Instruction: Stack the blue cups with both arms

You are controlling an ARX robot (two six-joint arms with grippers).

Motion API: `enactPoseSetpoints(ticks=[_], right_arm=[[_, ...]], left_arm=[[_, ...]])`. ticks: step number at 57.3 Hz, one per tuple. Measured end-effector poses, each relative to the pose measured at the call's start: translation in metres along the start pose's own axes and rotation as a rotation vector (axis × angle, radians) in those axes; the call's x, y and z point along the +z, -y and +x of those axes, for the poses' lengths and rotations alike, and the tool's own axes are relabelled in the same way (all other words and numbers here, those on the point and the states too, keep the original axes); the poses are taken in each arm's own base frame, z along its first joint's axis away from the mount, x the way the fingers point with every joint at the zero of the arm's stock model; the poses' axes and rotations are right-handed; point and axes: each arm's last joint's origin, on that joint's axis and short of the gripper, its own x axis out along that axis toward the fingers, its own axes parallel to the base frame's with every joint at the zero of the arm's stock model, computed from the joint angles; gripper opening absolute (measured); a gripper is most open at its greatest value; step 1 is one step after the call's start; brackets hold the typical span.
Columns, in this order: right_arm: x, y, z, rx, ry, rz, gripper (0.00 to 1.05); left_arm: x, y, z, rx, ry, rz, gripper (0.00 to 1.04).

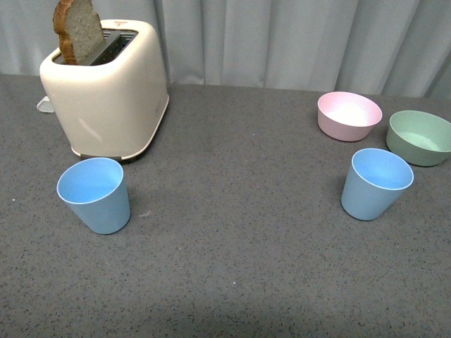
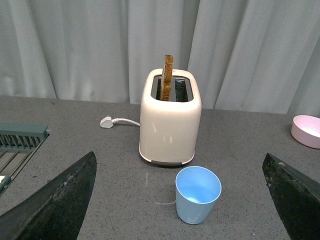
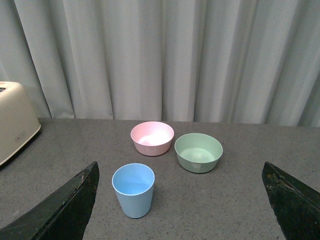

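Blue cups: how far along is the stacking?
Nothing is stacked yet. The left blue cup stands upright in front of the toaster, the right blue cup near the pink bowl, well apart. In hand: nothing; the left tool and right tool are open, each facing one cup. Still to do: grasp a cup and nest it in the other.

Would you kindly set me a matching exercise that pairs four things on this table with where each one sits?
Things:
1 bread
2 left cup
3 right cup
4 green bowl

Places:
A in front of the toaster
B farthest right, beside the pink bowl
C in the toaster's slot
D in front of the two bowls

Pairs: 1-C, 2-A, 3-D, 4-B
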Motion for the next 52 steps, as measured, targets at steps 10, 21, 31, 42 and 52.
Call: enactPoseSetpoints(ticks=[10,21,31,42,52], right_arm=[[0.0,0.0,0.0,0.0,0.0,0.0,0.95],[0.0,0.0,0.0,0.0,0.0,0.0,0.95],[0.0,0.0,0.0,0.0,0.0,0.0,0.95],[0.0,0.0,0.0,0.0,0.0,0.0,0.95],[0.0,0.0,0.0,0.0,0.0,0.0,0.95]], left_arm=[[0.0,0.0,0.0,0.0,0.0,0.0,0.98],[0.0,0.0,0.0,0.0,0.0,0.0,0.98],[0.0,0.0,0.0,0.0,0.0,0.0,0.98],[0.0,0.0,0.0,0.0,0.0,0.0,0.98],[0.0,0.0,0.0,0.0,0.0,0.0,0.98]])
